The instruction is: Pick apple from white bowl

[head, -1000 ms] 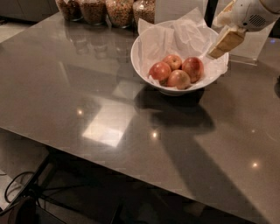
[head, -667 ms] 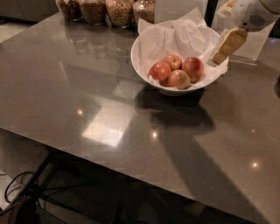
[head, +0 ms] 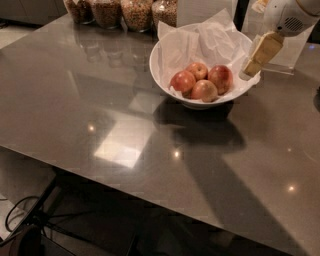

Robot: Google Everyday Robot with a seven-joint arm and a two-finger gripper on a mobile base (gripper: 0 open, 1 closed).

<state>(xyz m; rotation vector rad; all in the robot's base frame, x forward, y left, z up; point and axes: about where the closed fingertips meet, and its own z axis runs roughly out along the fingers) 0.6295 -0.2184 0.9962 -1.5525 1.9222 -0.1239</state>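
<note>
Surface (head: pixel 100 110) dark, glossy. White bowl (head: pixel 162 75) at its 1 o'clock, paper-lined. My jaws hang at the bowl's 3 o'clock rim; fully open. Nearest apple (head: pixel 220 78) lies at my 9 o'clock. Judgement: descend steeply, avoid the paper, straddle it.

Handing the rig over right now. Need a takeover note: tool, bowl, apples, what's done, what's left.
Tool: hangs at the right rim of the white bowl, angled down toward it, with no apple in it.
Things: four apples sit clustered on the crumpled paper inside the bowl. The bowl stands on the dark table, in front of the glass jars.
Done: the tool is at the bowl; nothing is grasped yet.
Left: reach in, grasp one apple and lift it out. The rightmost apple lies nearest the tool and is probably the easiest pick.
</note>
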